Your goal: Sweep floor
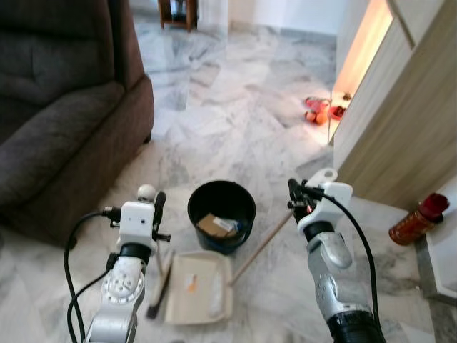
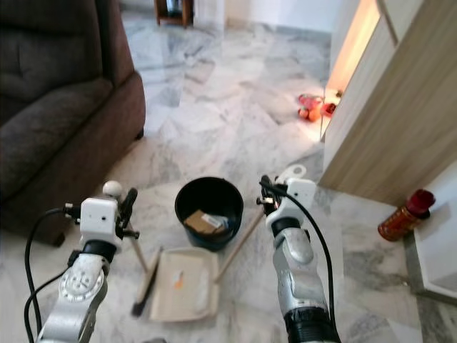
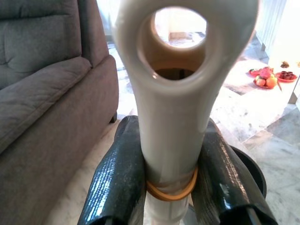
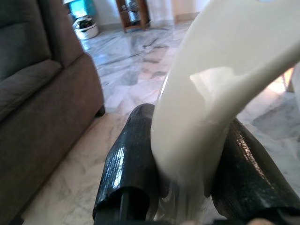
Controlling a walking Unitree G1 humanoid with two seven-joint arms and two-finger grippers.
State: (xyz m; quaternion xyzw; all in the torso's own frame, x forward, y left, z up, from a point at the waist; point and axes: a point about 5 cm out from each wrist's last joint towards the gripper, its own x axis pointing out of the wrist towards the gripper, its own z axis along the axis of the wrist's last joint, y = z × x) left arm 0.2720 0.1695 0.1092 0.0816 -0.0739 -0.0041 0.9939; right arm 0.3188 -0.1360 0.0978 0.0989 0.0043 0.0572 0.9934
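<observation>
My left gripper [image 1: 158, 213] is shut on the upper end of the broom handle [image 3: 171, 93], a cream grip with a hanging hole. Its black fingers [image 3: 117, 173] press both sides of it. The broom's dark brush [image 1: 160, 286] rests on the marble floor beside the cream dustpan [image 1: 200, 286]. A few scraps lie in the pan. My right gripper [image 1: 296, 198] is shut on the dustpan's long handle [image 1: 260, 246], whose cream end [image 4: 201, 93] sits between the fingers. A black bucket [image 1: 221, 184] stands just beyond the pan with paper rubbish inside.
A dark brown sofa [image 1: 57, 121] takes up the left side. A wooden cabinet [image 1: 400, 121] stands on the right, with a red bottle [image 1: 418, 218] standing at its foot. Red items [image 1: 318, 111] lie on the floor farther back. Open marble floor stretches ahead.
</observation>
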